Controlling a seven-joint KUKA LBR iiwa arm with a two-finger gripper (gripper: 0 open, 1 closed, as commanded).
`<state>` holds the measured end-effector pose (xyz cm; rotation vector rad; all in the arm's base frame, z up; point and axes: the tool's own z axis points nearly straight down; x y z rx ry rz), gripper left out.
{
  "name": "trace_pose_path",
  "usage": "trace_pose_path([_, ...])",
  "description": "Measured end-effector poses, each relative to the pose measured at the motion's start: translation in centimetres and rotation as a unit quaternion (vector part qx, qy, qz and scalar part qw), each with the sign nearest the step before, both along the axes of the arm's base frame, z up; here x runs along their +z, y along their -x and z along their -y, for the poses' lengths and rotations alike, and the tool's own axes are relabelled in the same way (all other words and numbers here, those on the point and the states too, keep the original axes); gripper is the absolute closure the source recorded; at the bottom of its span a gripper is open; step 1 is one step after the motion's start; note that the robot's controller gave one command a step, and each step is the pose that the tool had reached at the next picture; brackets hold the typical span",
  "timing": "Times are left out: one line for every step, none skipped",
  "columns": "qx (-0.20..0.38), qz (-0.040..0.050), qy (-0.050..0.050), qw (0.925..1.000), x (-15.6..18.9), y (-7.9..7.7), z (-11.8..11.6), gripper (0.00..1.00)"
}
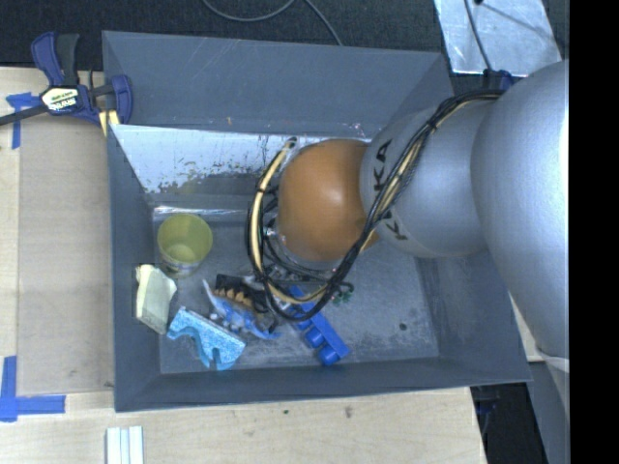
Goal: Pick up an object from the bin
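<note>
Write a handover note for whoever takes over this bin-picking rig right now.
Gripper: low in the bin, front middle, beneath the orange wrist cover; whether it holds anything is hidden.
Nearest: dark piece with orange bits, blue block.
Leftward: light blue piece, pale block, yellow-green cup.
Done: nothing lifted yet.
Left: grasp one thing, lift it out.

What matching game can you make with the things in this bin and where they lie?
Things:
1. green cup
2. pale block
3. light blue piece
4. dark blue brick

Places:
A. farthest right of the four
B. farthest left of the four
C. at the front, between the block and the brick
D. farthest back, open side up

Pairs: 1-D, 2-B, 3-C, 4-A
</note>
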<state>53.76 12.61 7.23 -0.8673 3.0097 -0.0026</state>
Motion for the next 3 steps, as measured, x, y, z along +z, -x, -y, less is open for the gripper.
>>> trace_pose_path([0.003,-0.0017,0.001,1.0000,3.1,1.0,-0.2,1.00])
trace_pose_path([0.005,-0.0015,0.000,1.0000,9.0,0.5,-0.8,1.00])
trace_pose_path([0.005,-0.0023,0.000,1.0000,15.0,1.4,0.7,1.00])
